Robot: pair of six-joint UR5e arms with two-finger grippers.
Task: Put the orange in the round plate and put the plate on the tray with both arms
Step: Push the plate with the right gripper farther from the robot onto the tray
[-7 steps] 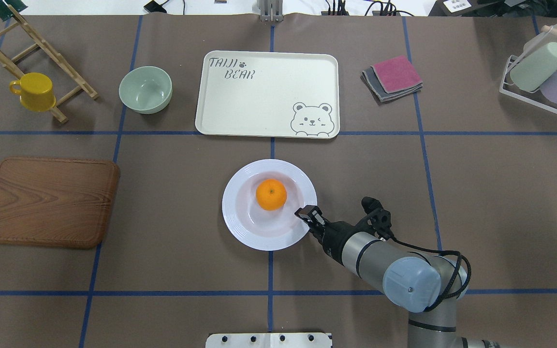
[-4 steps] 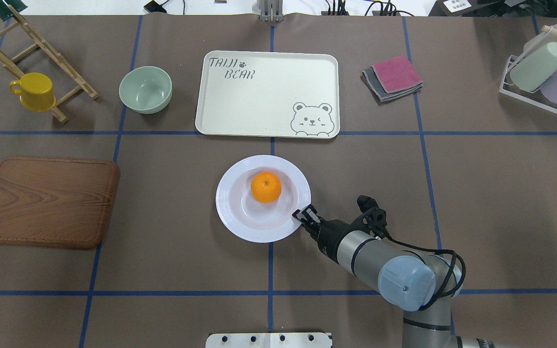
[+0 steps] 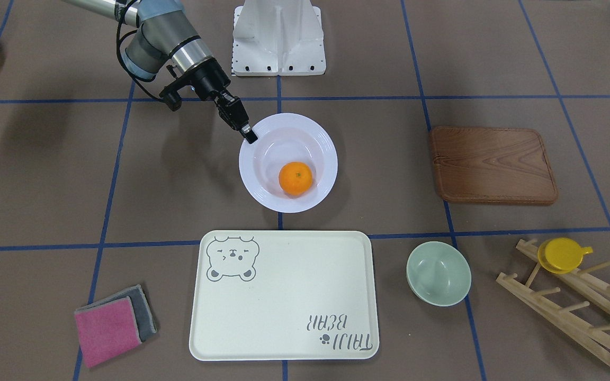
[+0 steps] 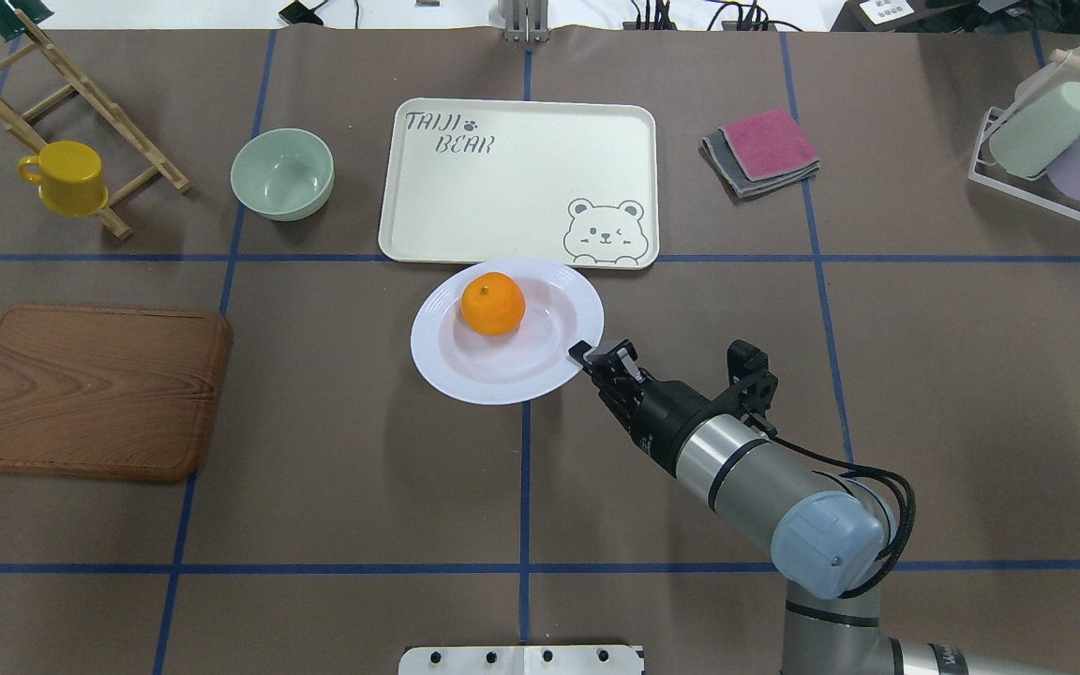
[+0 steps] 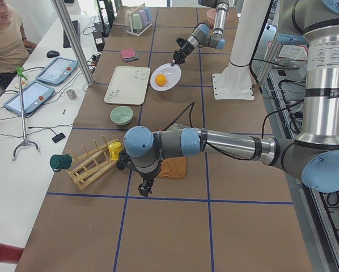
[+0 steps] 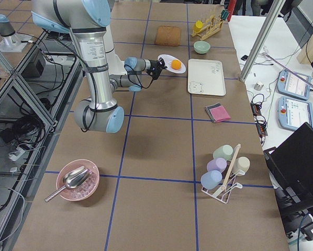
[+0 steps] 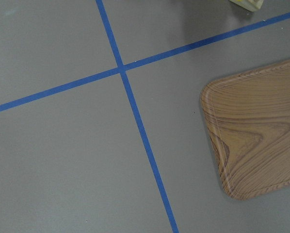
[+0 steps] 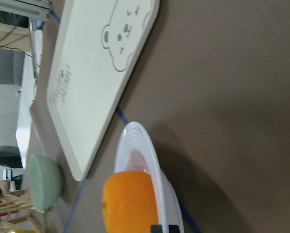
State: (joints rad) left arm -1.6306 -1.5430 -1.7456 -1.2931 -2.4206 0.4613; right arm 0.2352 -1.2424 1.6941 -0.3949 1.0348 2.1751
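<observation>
Seen from the right wrist, the plate (image 8: 137,141) and the orange (image 8: 128,199) in it run off the bottom edge. Only two black fingertips show there, at the plate's rim. Just how the right gripper (image 3: 249,137) sits on that rim is too small to tell. From overhead, the plate's far rim covers a sliver of the tray (image 4: 517,178). Well away from the plate, the left gripper (image 5: 144,186) is out of the overhead view. The board (image 7: 254,131) is cut by the left wrist view's right edge.

A pale green bowl (image 4: 282,173) stood near a wooden rack (image 4: 90,98) holding a yellow cup (image 4: 67,176). A wooden board (image 4: 90,391) lay apart. Pink and grey cloths (image 4: 763,150) lay stacked; pastel cups (image 4: 1060,136) rested in a stand.
</observation>
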